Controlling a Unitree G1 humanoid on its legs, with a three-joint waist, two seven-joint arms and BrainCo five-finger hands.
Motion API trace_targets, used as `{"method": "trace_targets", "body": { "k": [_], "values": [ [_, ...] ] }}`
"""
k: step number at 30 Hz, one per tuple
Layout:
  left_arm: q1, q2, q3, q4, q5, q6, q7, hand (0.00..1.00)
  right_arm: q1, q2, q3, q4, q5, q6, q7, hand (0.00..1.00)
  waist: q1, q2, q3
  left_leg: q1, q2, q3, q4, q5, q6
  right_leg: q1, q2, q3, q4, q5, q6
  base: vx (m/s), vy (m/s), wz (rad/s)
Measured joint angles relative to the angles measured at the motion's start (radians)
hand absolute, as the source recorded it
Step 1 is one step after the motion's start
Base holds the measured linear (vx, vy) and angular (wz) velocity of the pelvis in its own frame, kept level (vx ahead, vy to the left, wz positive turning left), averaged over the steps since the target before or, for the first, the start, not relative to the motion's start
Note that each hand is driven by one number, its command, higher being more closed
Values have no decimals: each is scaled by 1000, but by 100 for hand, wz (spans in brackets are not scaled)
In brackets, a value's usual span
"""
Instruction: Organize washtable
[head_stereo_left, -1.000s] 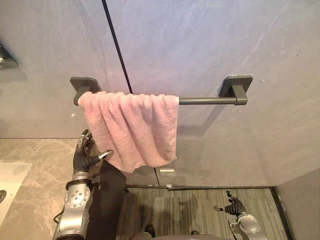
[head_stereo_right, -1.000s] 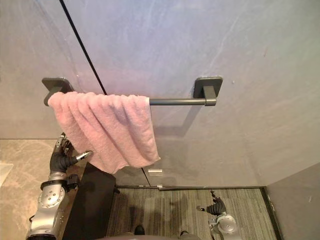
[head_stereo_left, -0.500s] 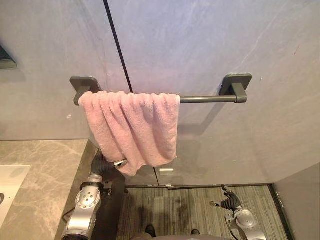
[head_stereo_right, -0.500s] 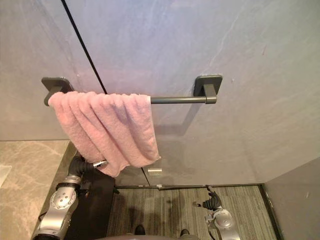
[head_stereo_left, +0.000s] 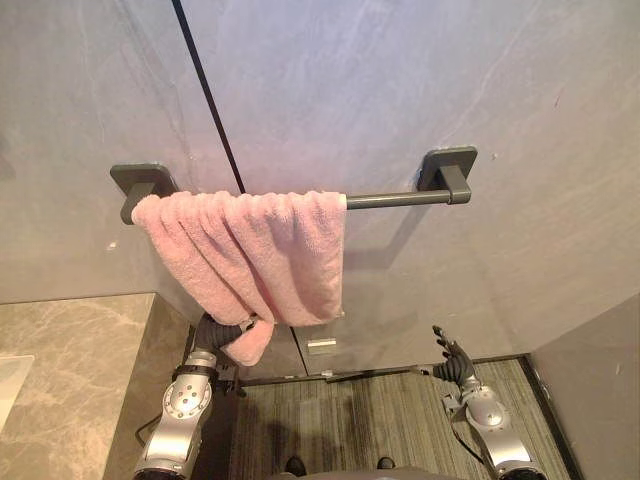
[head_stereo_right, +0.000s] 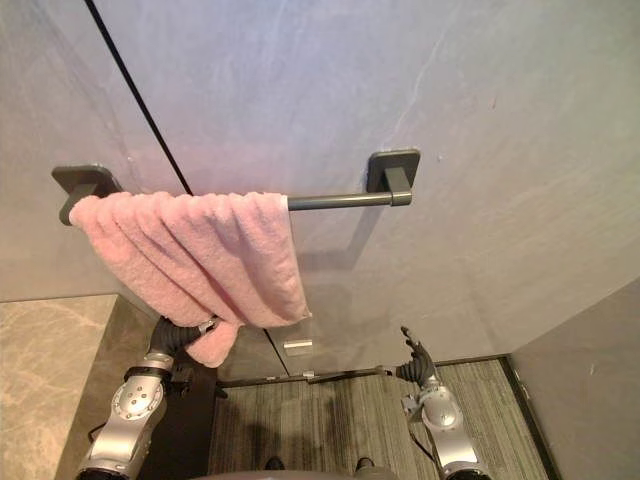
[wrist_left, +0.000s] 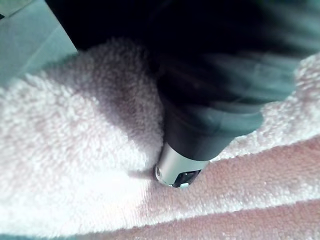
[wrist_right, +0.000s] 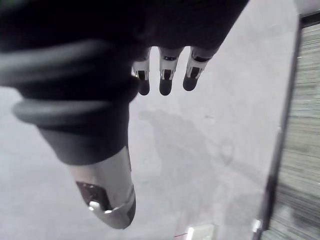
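A pink towel (head_stereo_left: 260, 250) hangs bunched over the left half of a dark grey wall bar (head_stereo_left: 390, 199). My left hand (head_stereo_left: 222, 331) reaches up to the towel's lower corner and is shut on it; the corner bulges out just below the hand. In the left wrist view the thumb (wrist_left: 182, 170) presses into the fluffy towel (wrist_left: 75, 165). My right hand (head_stereo_left: 452, 365) hangs low at the right, away from the towel and holding nothing. Its fingers (wrist_right: 165, 75) are straight in front of the grey wall.
A marble countertop (head_stereo_left: 60, 350) ends at the lower left, beside my left arm. The bar's right half is bare up to its bracket (head_stereo_left: 450, 170). A small white plate (head_stereo_left: 322, 345) sits on the wall under the towel, above the striped floor (head_stereo_left: 370, 420).
My left hand went from beside the towel's lower edge to under it and curled round the corner, bunching it. My right hand rose a little. The camera shifted.
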Motion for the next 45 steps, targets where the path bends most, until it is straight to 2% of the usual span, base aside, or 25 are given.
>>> {"method": "trace_targets", "body": {
  "k": [3,6,11,15,21,28,30,35,36,45],
  "values": [
    [0,0,0,-4,0,0,0,100,0,-23,25,-107,19,-17,18,0,0,0,0,0,1,0,1,0,0,1,0,2,-1,2,-1,-23,-16,-2],
    [0,-3,0,-12,-2,-1,1,100,1,-53,65,-220,73,-54,41,0,3,0,0,1,3,10,3,0,0,-2,1,20,-1,2,-1,-33,-21,-7],
    [0,-9,-1,-17,-5,-4,2,100,-11,-83,127,-293,139,-72,57,0,3,-1,0,2,4,13,4,-1,0,-3,2,25,-1,2,-1,-10,-10,-2],
    [-9,-36,-12,-17,-22,-6,4,100,-63,-118,196,-297,196,-74,88,0,9,-1,-1,-1,4,13,7,-1,1,0,2,26,2,2,-1,0,0,0],
    [-14,-43,-43,-18,-31,-14,4,100,-132,-137,251,-294,205,-74,88,0,23,-2,-1,-11,6,-6,22,-2,3,-1,2,19,9,1,-1,-29,-21,4],
    [-15,-43,-50,-18,-41,-19,4,100,-216,-121,292,-229,208,-72,84,0,36,-5,-3,-21,4,-33,23,4,9,0,0,-4,13,1,-1,-44,-18,10],
    [-17,-43,-52,-18,-43,-19,4,100,-230,-114,293,-200,209,-70,83,0,52,-9,-6,-24,3,-36,23,6,8,-1,0,-7,12,1,-1,-8,-8,2],
    [-26,-43,-74,-18,-51,-19,5,100,-279,-104,315,-161,228,-68,83,0,54,-18,-10,-35,2,-56,21,13,8,-1,-1,-28,10,1,-1,-17,-20,13],
    [-32,-43,-78,-18,-51,-19,4,100,-291,-97,323,-153,228,-66,83,100,55,-19,-11,-37,3,-58,21,15,8,-2,0,-30,10,1,-1,-24,-13,6],
    [-44,-43,-78,-18,-71,-19,4,100,-335,-74,345,-124,254,-49,83,100,59,-26,-14,-42,3,-66,17,21,9,-4,0,-36,10,2,-2,-21,-7,2]
  ]
}}
